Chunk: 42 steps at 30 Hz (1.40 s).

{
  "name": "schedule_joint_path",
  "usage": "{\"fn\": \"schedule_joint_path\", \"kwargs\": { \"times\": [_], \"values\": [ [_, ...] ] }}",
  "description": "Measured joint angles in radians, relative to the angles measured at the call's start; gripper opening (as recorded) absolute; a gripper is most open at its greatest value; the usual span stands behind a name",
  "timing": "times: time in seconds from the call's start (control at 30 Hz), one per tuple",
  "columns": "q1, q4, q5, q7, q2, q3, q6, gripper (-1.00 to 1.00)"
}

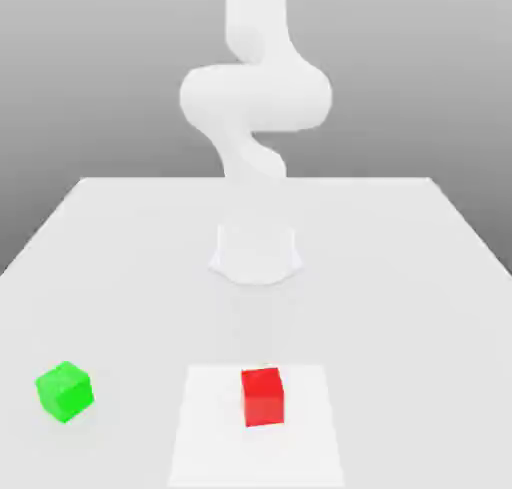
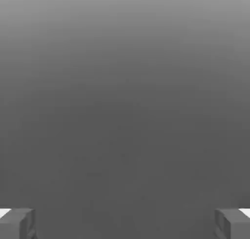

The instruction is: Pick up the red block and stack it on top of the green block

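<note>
Exterior view: pale table spans lower part, grey backdrop behind. White arm rises from base on table, running up past top edge of view. White mat lies flat on table, in front of base. Green block on table toward exterior view's left, turned cornerwise, well apart from mat. Red block sits on mat, near its far edge. Hand view: claw open, fingers wide apart, nothing between them, grey backdrop beyond.
</note>
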Motion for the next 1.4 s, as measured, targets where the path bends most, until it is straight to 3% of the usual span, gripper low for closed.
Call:
{"fn": "schedule_joint_path", "kwargs": {
  "times": [0.63, 0.83, 0.87, 1.1, 1.3, 1.4],
  "values": [
    [0.028, -0.398, 0.000, -0.119, 0.703, -0.012, 0.416, 0.00],
    [0.025, -0.390, 0.010, -0.131, 0.920, -0.007, 0.594, 0.00],
    [0.025, -0.385, 0.010, -0.132, 0.953, -0.006, 0.622, -1.00],
    [0.023, -0.384, 0.007, -0.129, 0.960, -0.004, 0.628, -1.00],
    [0.020, -0.412, 0.004, -0.127, 0.769, -0.002, 0.464, -1.00],
    [-0.105, -0.374, 0.010, -0.174, 0.743, -0.059, 0.400, -1.00]
  ]
}}
